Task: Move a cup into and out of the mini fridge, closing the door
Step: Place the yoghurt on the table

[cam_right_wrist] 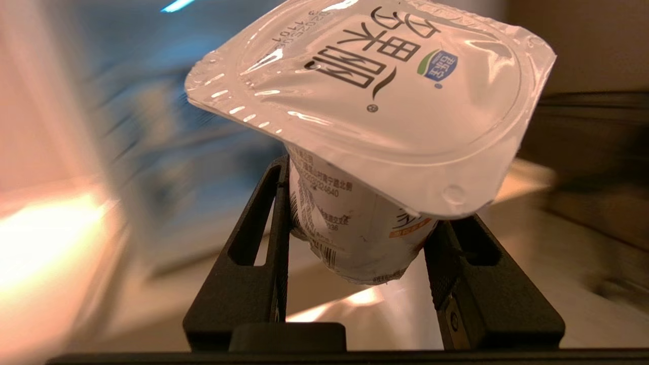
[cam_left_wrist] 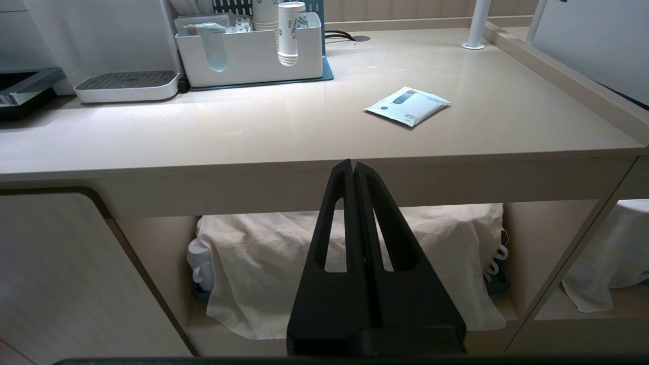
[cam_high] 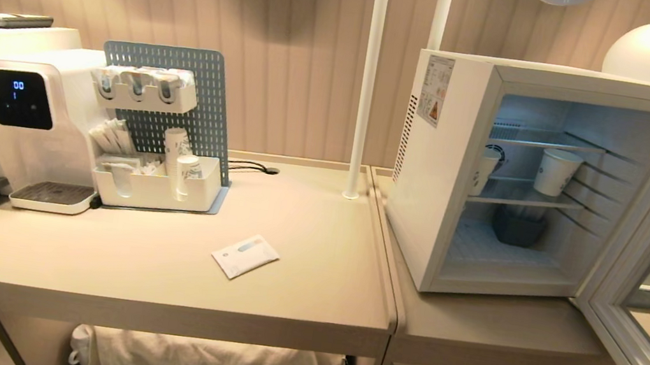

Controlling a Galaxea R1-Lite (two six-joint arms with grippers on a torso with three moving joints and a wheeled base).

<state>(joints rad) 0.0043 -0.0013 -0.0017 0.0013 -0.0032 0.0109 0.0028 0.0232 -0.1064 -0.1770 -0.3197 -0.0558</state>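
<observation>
Left claw hangs low in front of the desk edge, fingers pressed together, empty. Right claw grips the cup between both fingers.

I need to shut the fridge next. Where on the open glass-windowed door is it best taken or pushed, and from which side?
Push the frame of the grey-blue glass-windowed door near its free edge, far from the hinge on the white boxy mini fridge, coming from the outer-face side. No handle is visible, so pushing probably beats gripping.

The water dispenser's dark display reads 00 over 1. The cup's foil lid bears large Chinese characters and a small blue-green logo.
</observation>
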